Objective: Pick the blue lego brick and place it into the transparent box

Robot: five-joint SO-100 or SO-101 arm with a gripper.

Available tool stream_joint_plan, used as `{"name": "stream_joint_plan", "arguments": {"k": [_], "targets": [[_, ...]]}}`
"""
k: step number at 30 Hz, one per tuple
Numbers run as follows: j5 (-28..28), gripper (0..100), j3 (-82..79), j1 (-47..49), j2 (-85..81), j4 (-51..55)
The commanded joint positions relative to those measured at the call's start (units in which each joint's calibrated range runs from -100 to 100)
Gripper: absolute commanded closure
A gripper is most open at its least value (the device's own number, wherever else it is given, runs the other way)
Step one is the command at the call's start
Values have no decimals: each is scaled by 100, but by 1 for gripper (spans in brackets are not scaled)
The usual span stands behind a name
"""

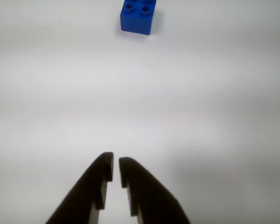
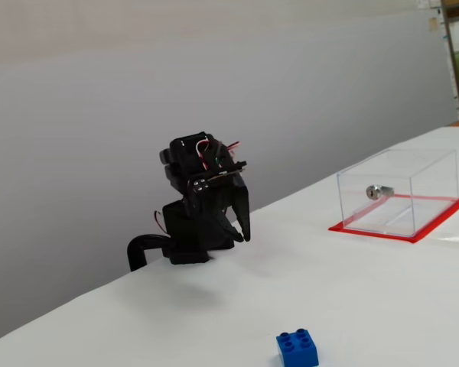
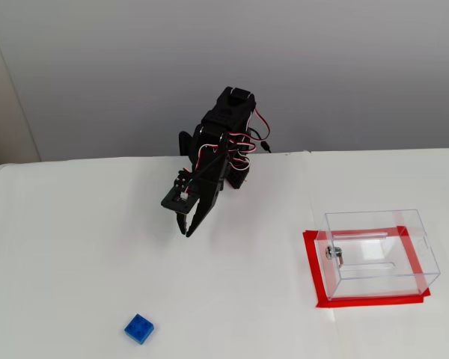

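The blue lego brick lies on the white table, at the top of the wrist view and well ahead of my gripper. It also shows low in both fixed views, brick and brick. My gripper hangs above the table near the arm's base, its two dark fingers nearly touching, with nothing between them. The transparent box stands on a red base sheet at the right, a small silver lock on one wall. In the side fixed view the box is far right of the gripper.
The black arm base sits at the table's back edge against a grey wall. White tabletop stretches between the gripper, the brick and the box.
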State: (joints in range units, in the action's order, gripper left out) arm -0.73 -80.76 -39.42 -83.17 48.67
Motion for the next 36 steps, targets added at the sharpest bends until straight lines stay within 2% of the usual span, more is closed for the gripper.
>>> {"name": "stream_joint_plan", "arguments": {"k": [1, 8, 16, 36], "targets": [[-21, 99, 752, -17, 854, -80], [-10, 99, 2181, -24, 2933, -176], [-15, 99, 3230, -17, 4554, -1055], [-5, 99, 5463, -17, 6845, -1003]]}}
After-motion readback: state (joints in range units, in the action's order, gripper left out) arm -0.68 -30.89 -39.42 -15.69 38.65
